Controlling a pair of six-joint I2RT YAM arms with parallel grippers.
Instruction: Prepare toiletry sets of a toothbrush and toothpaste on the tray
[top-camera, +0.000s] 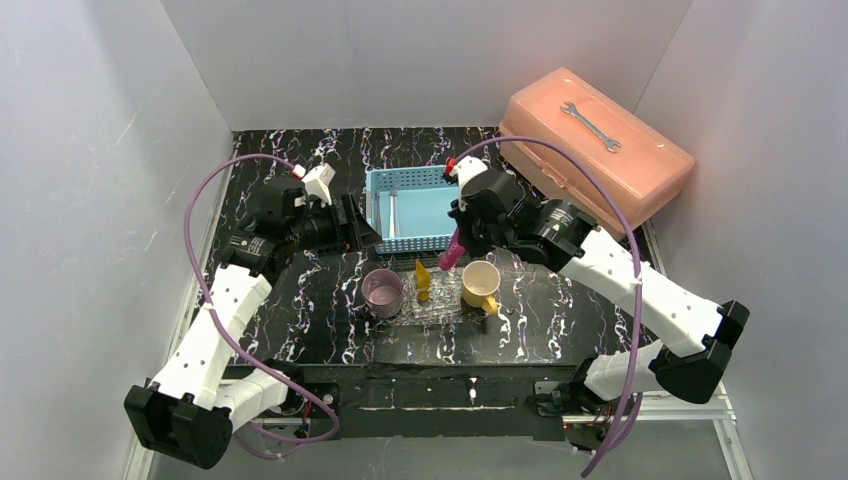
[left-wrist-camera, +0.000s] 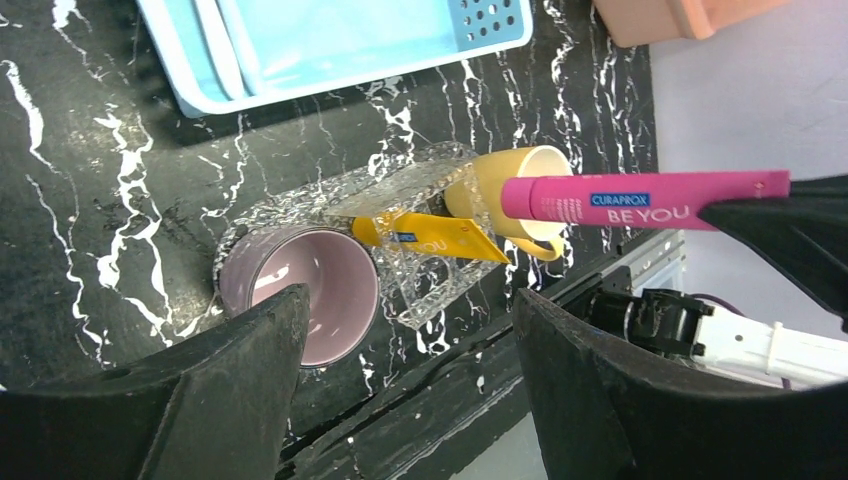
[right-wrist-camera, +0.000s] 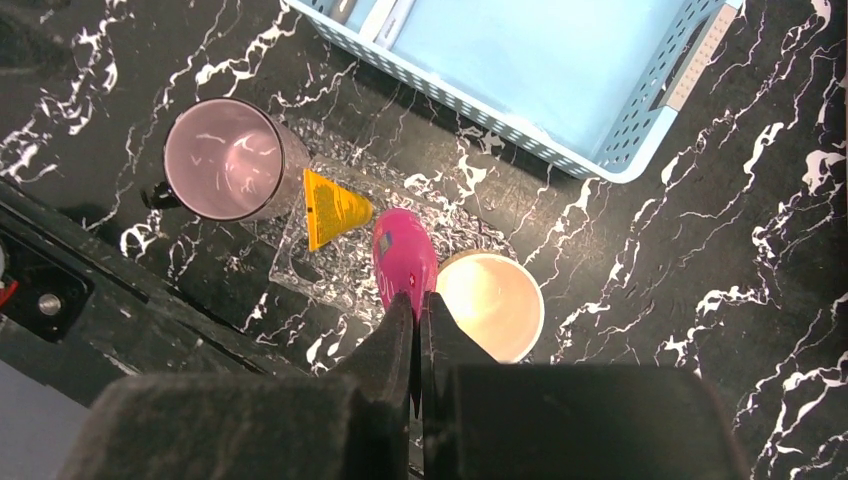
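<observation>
**A:** Entry one, pink tube (right-wrist-camera: 403, 258). Holder and location?

**B:** Held by the right pincer (right-wrist-camera: 415, 310), jaws clamped on its upper end. Its long axis is close to upright, leaning slightly, with the free end pointing down. That end is over the right part of the tray (right-wrist-camera: 330, 280), between the yellow tube (right-wrist-camera: 330, 207) and the yellow cup (right-wrist-camera: 490, 303). I cannot tell whether it touches the tray.

**A:** Entry two, tray. Position on the bench (top-camera: 300, 330)?

**B:** Near the bench's near edge, about midway along it. The purple cup (top-camera: 382, 292) sits at its left end and the yellow cup at its right. The yellow tube stands upright on it, left of centre.

**A:** Entry three, toothbrush (top-camera: 393, 212).

**B:** Not on the tray. A pale one lies along the left wall of the blue basket (top-camera: 375, 205), which sits behind the tray towards the bench's far edge. Its long axis runs from near to far.

**A:** Entry four, left pincer (top-camera: 352, 226).

**B:** Jaws apart and holding nothing. It is just outside the basket's left wall, which makes it the nearer arm to the toothbrush.

**A:** What does the coming move depend on?

**B:** In my judgement, on the straight drop. The pink tube's lower end is already above bare tray beside the yellow cup, so it needs lowering and standing upright rather than moving sideways. Both cups stand close, so the tube could knock one.
</observation>
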